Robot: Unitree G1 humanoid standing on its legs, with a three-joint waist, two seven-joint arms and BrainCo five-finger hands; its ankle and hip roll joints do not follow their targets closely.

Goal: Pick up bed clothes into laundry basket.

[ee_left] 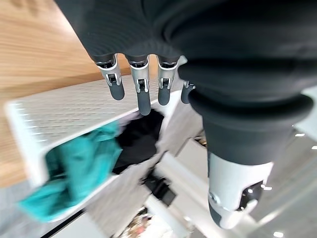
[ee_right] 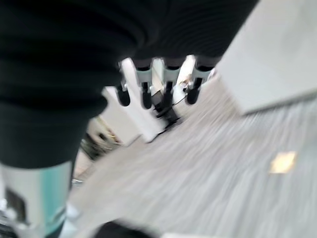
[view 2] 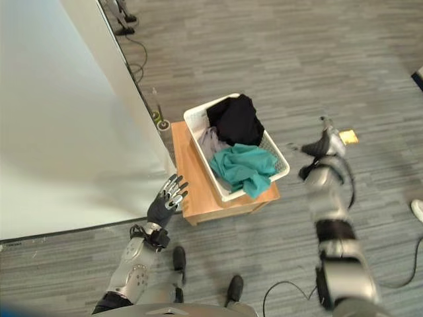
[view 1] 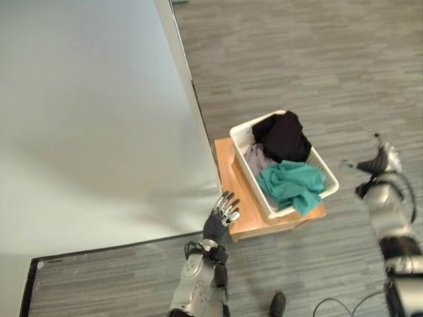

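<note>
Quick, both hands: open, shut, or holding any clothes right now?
Left hand: open, fingers straight, holding nothing, beside the laundry basket.
Right hand: open, fingers relaxed, holding nothing, out over the floor.

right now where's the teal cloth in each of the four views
Left eye view: teal cloth in the near end of the white plastic laundry basket, draped over its rim.
Right eye view: same cloth, right of centre, below the black garment.
Left wrist view: cloth at lower left, past the left robot hand.
Right wrist view: not in it.
Shared landmark: the wooden table under the basket.
</note>
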